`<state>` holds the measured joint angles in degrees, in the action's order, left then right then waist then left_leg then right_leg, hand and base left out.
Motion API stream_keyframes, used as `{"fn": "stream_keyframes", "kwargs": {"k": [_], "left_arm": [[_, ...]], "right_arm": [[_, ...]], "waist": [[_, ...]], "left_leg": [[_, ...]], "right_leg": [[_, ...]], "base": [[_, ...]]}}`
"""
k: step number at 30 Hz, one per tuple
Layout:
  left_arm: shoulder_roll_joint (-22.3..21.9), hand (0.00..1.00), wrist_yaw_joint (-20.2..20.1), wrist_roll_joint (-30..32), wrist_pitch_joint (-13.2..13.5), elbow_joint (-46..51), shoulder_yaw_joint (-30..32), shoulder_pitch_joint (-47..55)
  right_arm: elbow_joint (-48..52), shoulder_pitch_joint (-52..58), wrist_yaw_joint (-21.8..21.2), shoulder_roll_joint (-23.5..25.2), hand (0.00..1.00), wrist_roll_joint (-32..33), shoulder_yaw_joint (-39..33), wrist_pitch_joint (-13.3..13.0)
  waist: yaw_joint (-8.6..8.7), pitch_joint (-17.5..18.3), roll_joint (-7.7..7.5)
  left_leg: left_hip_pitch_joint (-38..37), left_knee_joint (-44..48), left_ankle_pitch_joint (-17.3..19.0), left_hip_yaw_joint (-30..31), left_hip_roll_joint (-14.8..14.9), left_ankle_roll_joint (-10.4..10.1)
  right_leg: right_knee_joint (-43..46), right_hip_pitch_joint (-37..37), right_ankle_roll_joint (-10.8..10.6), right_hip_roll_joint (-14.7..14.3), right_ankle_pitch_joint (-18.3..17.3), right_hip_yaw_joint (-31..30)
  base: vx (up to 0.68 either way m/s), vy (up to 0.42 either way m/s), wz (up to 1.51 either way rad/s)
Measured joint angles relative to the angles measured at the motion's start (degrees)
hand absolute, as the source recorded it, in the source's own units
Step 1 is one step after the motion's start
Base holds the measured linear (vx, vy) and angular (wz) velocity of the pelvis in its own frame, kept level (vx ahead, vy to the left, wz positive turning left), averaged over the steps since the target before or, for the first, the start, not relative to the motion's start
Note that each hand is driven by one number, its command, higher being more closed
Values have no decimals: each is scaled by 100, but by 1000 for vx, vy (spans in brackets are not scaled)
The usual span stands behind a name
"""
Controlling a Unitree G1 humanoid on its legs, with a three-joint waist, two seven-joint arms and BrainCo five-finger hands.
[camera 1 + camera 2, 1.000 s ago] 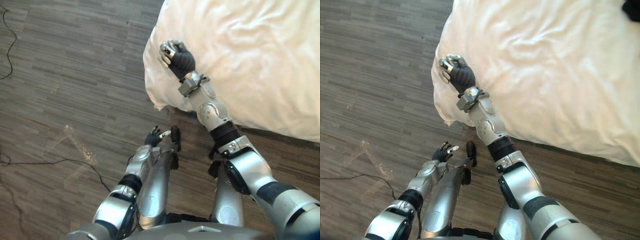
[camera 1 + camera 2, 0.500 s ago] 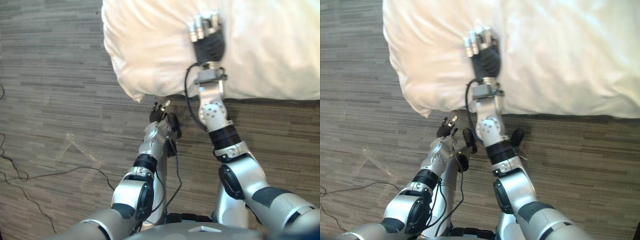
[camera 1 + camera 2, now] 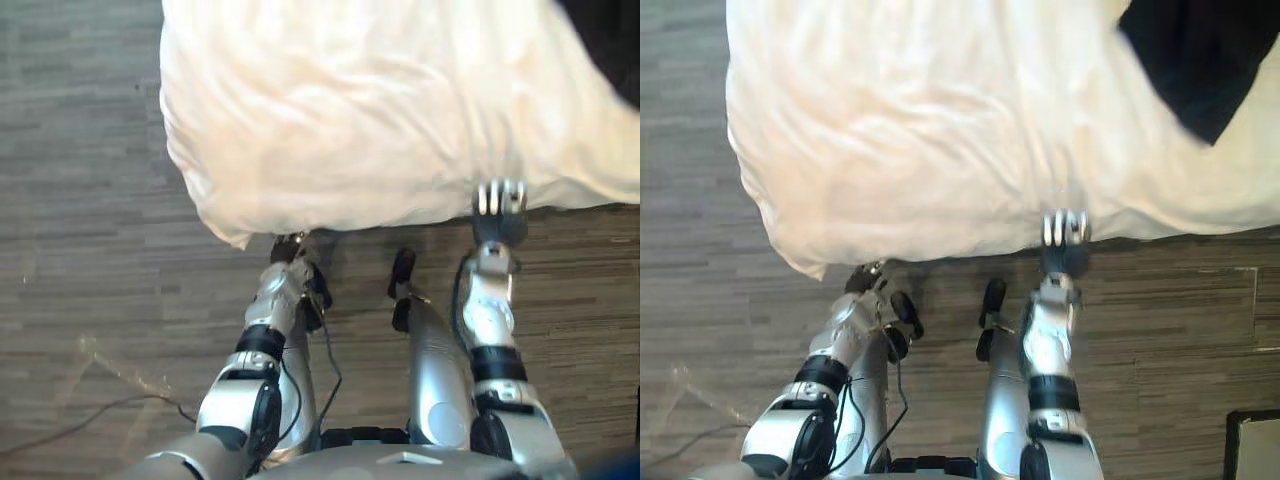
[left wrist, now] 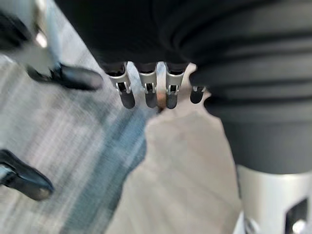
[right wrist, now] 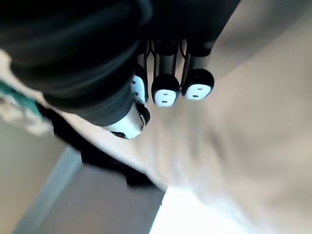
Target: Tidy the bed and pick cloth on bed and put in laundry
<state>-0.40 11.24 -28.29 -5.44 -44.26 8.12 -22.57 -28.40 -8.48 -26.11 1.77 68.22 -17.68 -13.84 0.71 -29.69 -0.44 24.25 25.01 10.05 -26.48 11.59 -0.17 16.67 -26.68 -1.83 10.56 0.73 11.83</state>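
Observation:
A white duvet (image 3: pixel 380 110) covers the bed, and its rumpled corner hangs toward the floor at the left. A black cloth (image 3: pixel 1200 60) lies on the bed at the far right. My right hand (image 3: pixel 499 212) is at the bed's near edge, fingers curled into a fist with nothing in them; the right wrist view shows the curled fingertips (image 5: pixel 165 90) over white bedding (image 5: pixel 243 122). My left hand (image 3: pixel 290 248) hangs low just under the duvet's corner, its fingers (image 4: pixel 146 90) relaxed and empty above the floor and the duvet's edge (image 4: pixel 180 165).
Grey wood-look floor (image 3: pixel 80 250) runs along the bed's left side and in front of it. A dark-edged flat object (image 3: pixel 1255 445) sits on the floor at the lower right.
The camera has swung right, bringing the black cloth into view. My right hand has drawn back from on top of the duvet to the bed's near edge. The left hand has come under the corner.

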Motion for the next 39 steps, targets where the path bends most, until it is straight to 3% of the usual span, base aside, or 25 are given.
{"fn": "stream_keyframes", "kwargs": {"k": [1, 2, 3, 4, 6, 10, 13, 18, 22, 25, 27, 28, 30, 32, 34, 37, 39], "left_arm": [[20, 0, -12, 78, -21, -36, -36, 121], [30, 0, -71, 188, -52, -158, -34, 361], [48, 0, -155, 314, -77, -302, -31, 587], [108, 0, -268, 411, -149, -524, -21, 936], [67, 0, -464, 583, -265, -682, -23, 1455], [76, 0, -728, 1021, -345, -928, -21, 2059], [128, 0, -830, 1367, -504, -1030, -26, 2328], [222, 0, -835, 1783, -701, -1177, -19, 2479], [268, 0, -837, 1890, -581, -1226, 118, 2638], [333, 0, -776, 1760, -305, -1348, 382, 2757], [340, 0, -710, 1636, -39, -1342, 708, 2869], [327, 0, -721, 1632, 21, -1344, 798, 2882], [186, 0, -867, 1643, 262, -1362, 894, 2904], [87, 0, -909, 1658, 428, -1454, 849, 2880], [38, 0, -956, 1640, 496, -1577, 629, 2736], [196, 0, -947, 1305, 475, -1579, 536, 2601], [152, 0, -964, 1187, 467, -1555, 531, 2552]], "right_arm": [[-101, 210, 1, 4, 100, -102, -34, 57], [-316, 588, -11, 32, 0, -431, -178, 173], [-544, 845, -35, 79, 0, -709, -283, 242], [-920, 1114, -72, 145, 0, -1102, -431, 319], [-1485, 1437, -77, 147, 0, -1804, -591, 337], [-2437, 1732, 39, -7, 0, -2960, -620, 314], [-2696, 1877, 173, -34, 0, -3444, -530, 215], [-2764, 1969, 234, -85, 0, -3590, -183, 86], [-2775, 1984, 288, -69, 0, -3736, -23, 86], [-2784, 1934, 321, -68, 0, -3991, 152, 95], [-2934, 1829, 436, -118, 0, -4037, 250, 113], [-3000, 1791, 462, -161, 0, -4036, 274, 124], [-3058, 1682, 563, -309, 0, -4033, 449, 187], [-3090, 1583, 627, -443, 0, -4024, 530, 187], [-3112, 1498, 732, -483, 0, -4012, 643, 191], [-3109, 1544, 978, -403, 0, -3912, 946, 220], [-3102, 1553, 1164, -399, 0, -3819, 1138, 218]], "waist": [[22, 0, 1], [53, 55, -44], [71, 247, -97], [131, 766, -163], [211, 1297, -204], [313, 1966, -117], [338, 2212, -22], [323, 2331, 7], [306, 2437, -26], [236, 2438, -78], [155, 2387, -175], [107, 2387, -150], [-34, 2394, 2], [-12, 2426, 155], [90, 2428, 260], [182, 2311, 54], [189, 2318, 26]], "left_leg": [[-178, -79, 2, -19, -12, -24], [-568, -268, -4, -114, -41, -83], [-785, -422, -7, -167, -59, -131], [-947, -677, -56, -247, -90, -231], [-1524, -1180, -220, -314, -182, -317], [-2408, -2004, -473, -265, -368, -438], [-2754, -2383, -608, -170, -465, -463], [-3131, -2641, -683, -127, -523, -481], [-3255, -2702, -682, -213, -541, -492], [-3333, -2565, -647, -279, -575, -526], [-3274, -1868, -435, 205, -496, -419], [-3208, -1622, -325, 388, -450, -393], [-3000, -916, 96, 996, -342, -356], [-3050, -905, 379, 1323, -338, -381], [-3205, -1300, 740, 1334, -316, -511], [-3437, -1428, 707, 1000, -490, -455], [-3591, -1529, 687, 739, -549, -410]], "right_leg": [[-41, 158, -9, -8, -19, 0], [-99, 455, -20, -18, -76, -6], [-136, 586, -18, -35, -137, -10], [-294, 696, -21, -62, -153, -4], [-539, 1160, -36, -116, -179, 38], [-1073, 2002, -99, -188, -188, 197], [-1372, 2388, -159, -212, -149, 327], [-1673, 2832, -223, -257, -79, 388], [-1908, 2929, -219, -319, 41, 260], [-2102, 2977, -185, -406, 166, -97], [-2041, 2999, -162, -398, 193, -563], [-2014, 2971, -159, -417, 196, -694], [-1993, 2834, -158, -557, 227, -1237], [-2056, 2673, -203, -662, 310, -1614], [-2150, 2519, -274, -789, 534, -1790], [-2103, 2496, -347, -660, 755, -1996], [-1940, 2414, -307, -626, 724, -1966]], "base": [[176, -13, -25], [142, -21, -24], [186, -40, -26], [160, -36, -15], [266, -41, -7], [190, -7, 8], [89, 7, 15], [21, 1, 7], [-30, -16, -17], [-31, -34, -55], [-6, -62, -90], [-31, -73, -115], [-102, -6, -122], [-124, 86, -113], [-90, 137, -89], [-88, 91, -59], [-59, 84, -51]]}}
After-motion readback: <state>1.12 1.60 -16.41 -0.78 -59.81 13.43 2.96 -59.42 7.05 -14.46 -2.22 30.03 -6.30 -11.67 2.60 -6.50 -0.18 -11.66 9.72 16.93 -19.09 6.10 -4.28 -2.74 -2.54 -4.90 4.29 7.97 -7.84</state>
